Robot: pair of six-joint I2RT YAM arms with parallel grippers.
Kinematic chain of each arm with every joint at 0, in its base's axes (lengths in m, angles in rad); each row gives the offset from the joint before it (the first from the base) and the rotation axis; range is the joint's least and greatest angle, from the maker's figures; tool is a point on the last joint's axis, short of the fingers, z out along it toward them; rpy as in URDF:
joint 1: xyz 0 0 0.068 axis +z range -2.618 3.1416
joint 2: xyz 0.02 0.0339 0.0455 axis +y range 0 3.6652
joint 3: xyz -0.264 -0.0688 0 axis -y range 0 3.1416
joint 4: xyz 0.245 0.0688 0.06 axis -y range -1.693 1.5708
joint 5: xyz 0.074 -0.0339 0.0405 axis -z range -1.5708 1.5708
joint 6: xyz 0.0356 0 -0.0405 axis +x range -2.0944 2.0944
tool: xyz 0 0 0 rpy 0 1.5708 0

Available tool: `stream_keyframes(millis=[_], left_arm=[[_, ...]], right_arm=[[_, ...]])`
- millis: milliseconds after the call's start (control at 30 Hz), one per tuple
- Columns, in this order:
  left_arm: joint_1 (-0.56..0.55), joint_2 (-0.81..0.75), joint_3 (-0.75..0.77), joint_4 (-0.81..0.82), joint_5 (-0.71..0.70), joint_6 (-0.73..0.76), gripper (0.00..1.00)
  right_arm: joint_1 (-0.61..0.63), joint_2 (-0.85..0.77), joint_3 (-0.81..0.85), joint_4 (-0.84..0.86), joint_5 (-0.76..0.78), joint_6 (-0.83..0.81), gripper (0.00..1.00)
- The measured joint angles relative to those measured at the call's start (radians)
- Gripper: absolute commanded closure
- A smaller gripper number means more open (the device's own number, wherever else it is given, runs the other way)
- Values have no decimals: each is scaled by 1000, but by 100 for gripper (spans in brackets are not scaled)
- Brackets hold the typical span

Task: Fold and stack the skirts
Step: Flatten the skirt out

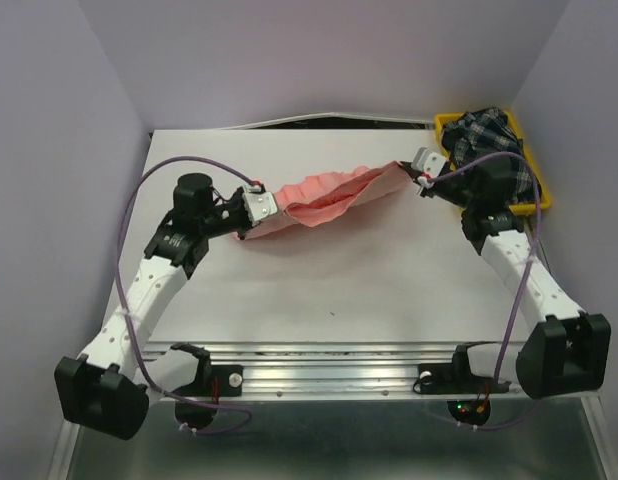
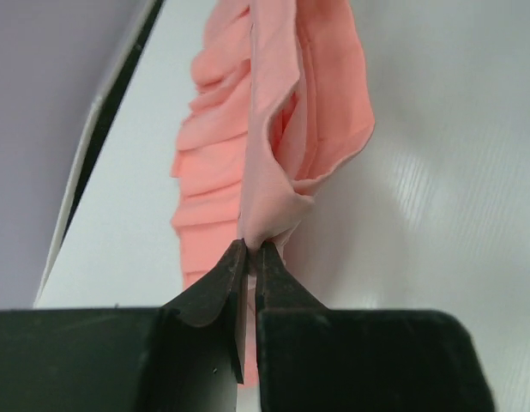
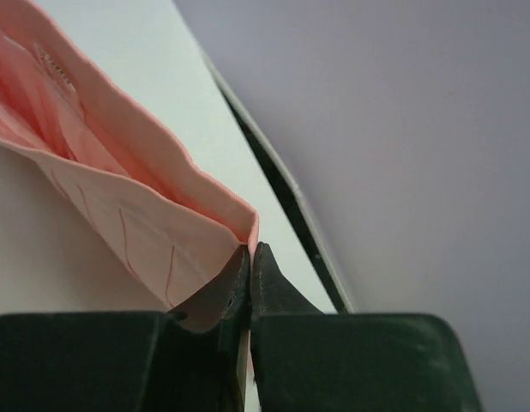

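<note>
The salmon-pink pleated skirt (image 1: 324, 193) hangs stretched between my two grippers above the white table (image 1: 319, 270). My left gripper (image 1: 264, 207) is shut on its left end; in the left wrist view the jaws (image 2: 252, 249) pinch the pink cloth (image 2: 274, 146). My right gripper (image 1: 421, 168) is shut on its right end; in the right wrist view the jaws (image 3: 249, 251) pinch a corner of the pink cloth (image 3: 136, 215). The dark plaid skirt (image 1: 484, 140) lies bunched in the yellow tray (image 1: 542, 195) at the back right, partly behind my right arm.
Purple walls enclose the table on the left, back and right. The table's back edge (image 1: 289, 124) runs close behind the skirt. A metal rail (image 1: 329, 375) with the arm bases lies along the near edge.
</note>
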Motion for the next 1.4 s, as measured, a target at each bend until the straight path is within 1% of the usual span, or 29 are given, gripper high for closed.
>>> stream_keyframes(millis=[33, 100, 200, 300, 400, 467, 533, 600, 667, 700, 767, 800, 833, 867, 900, 933, 1000, 1033, 1067, 1100, 1167, 1200, 1267, 1300, 1367, 1400], left_arm=[[4, -38, 11, 9, 4, -53, 100], [5, -114, 30, 24, 8, -146, 100], [4, -284, 55, 24, 24, -277, 100], [3, -415, 104, 26, 55, -374, 100], [2, -484, 130, 26, 100, -454, 100], [-2, -512, 140, 31, 129, -513, 100], [-2, -501, 134, 36, 130, -561, 100], [-2, -465, 116, 47, 116, -613, 100], [-1, -384, 93, 63, 66, -676, 100], [-1, -327, 87, 72, 28, -705, 92], [-1, -208, 87, 95, -43, -739, 69], [1, -138, 88, 113, -86, -756, 52], [6, -76, 90, 132, -127, -769, 45], [13, 9, 91, 146, -167, -786, 39], [27, 89, 102, 144, -198, -805, 38], [39, 157, 112, 148, -232, -824, 35], [81, 294, 166, 111, -285, -852, 34], [93, 320, 180, 102, -303, -859, 25], [121, 359, 198, 89, -338, -866, 25], [137, 362, 200, 77, -358, -863, 25], [168, 341, 201, 48, -401, -852, 25], [174, 324, 201, 40, -412, -837, 26], [175, 285, 201, 28, -410, -793, 29], [170, 255, 201, 16, -399, -750, 32], [162, 230, 211, -9, -385, -704, 33], [156, 230, 231, -42, -370, -660, 33]], right_arm=[[0, -19, 12, -5, 11, 23, 99], [0, -109, 51, -34, 45, 98, 99], [3, -254, 125, -136, 81, 180, 99], [15, -399, 194, -216, 82, 225, 99], [22, -478, 264, -310, 68, 261, 99], [26, -494, 303, -341, 66, 278, 99], [26, -478, 308, -346, 70, 283, 99], [26, -432, 294, -349, 87, 287, 99], [24, -327, 271, -340, 104, 293, 99], [22, -245, 266, -336, 117, 303, 84], [18, -82, 267, -319, 138, 322, 38], [16, 30, 286, -322, 154, 339, 5], [14, 146, 316, -321, 169, 347, 0], [14, 265, 369, -343, 202, 373, 0], [14, 323, 404, -353, 217, 379, 0], [13, 426, 464, -369, 243, 390, 0], [10, 590, 591, -415, 302, 413, 0], [10, 628, 624, -443, 323, 417, 0], [10, 642, 645, -472, 337, 419, 1], [10, 642, 657, -499, 348, 419, 7], [10, 623, 681, -554, 360, 413, 13], [10, 605, 683, -574, 364, 404, 21], [11, 556, 683, -627, 368, 388, 26], [11, 532, 681, -652, 369, 377, 34], [11, 484, 661, -684, 369, 351, 36], [11, 458, 637, -703, 371, 337, 39]])
